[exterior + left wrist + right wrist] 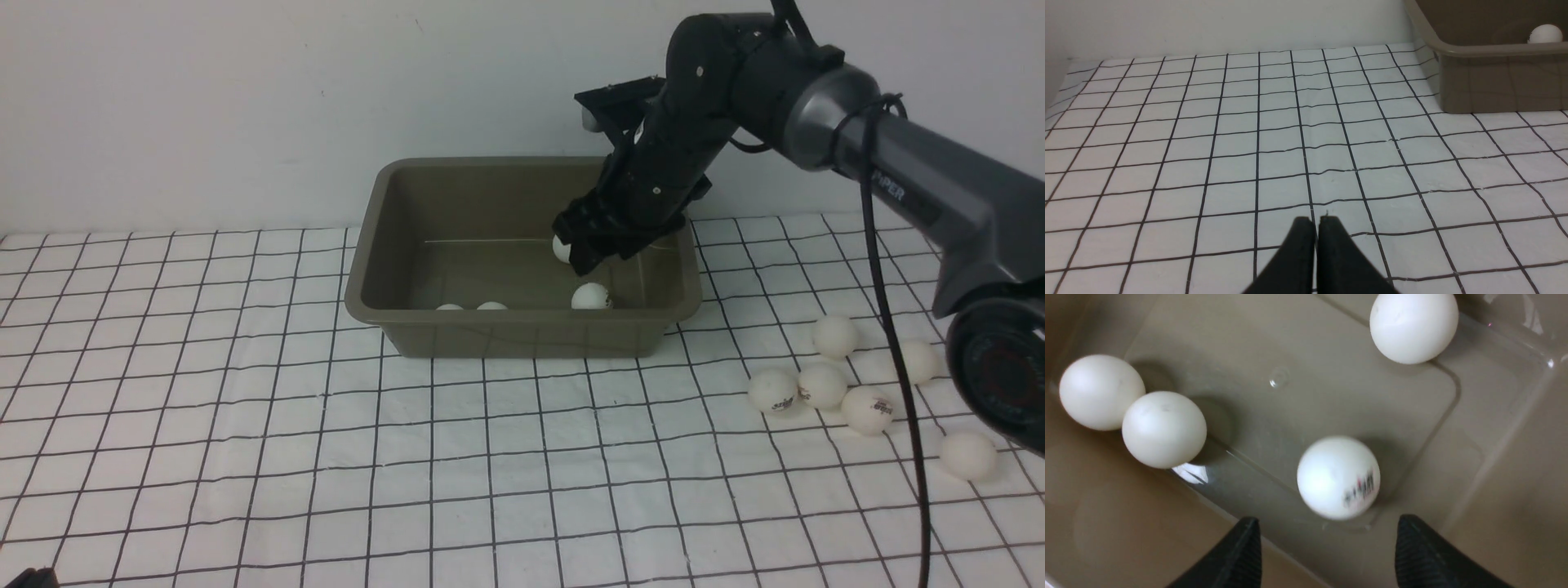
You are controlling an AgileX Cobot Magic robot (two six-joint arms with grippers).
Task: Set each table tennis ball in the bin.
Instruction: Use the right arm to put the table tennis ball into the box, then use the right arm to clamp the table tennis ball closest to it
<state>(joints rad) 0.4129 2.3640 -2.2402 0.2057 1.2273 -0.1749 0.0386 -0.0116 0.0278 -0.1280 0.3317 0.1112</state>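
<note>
Front view gives me the bin (522, 331) on the checked cloth (245, 457) near the white wall (204, 98), with the right arm (898, 180) reaching in over its right-hand end. The right gripper (581, 249) hangs inside the bin above its floor, and 1 table tennis ball (562, 247) shows white just at the fingertips.

On the right wrist view I see the 2 black fingers (1241, 555) spread wide. That ball carries a dark printed logo and sits beyond the tips, in line with the gap, touching neither. Its outline is blurred, so I cannot tell whether it rests on the floor.

3 more table tennis balls lie on the bin floor. A pair (449, 307) (492, 306) touch each other by the near wall, and a single ball (591, 296) lies toward the right end.

6 loose balls lie on the cloth to the right of the bin, apart from it. 3 of them form a close row (772, 391) (822, 385) (868, 409), and the other 3 are scattered around it (835, 336) (918, 361) (967, 455).

On the left wrist view the left gripper (1316, 241) has its fingers pressed together on nothing, over bare cloth, with a corner of the bin in sight well apart from it.
</note>
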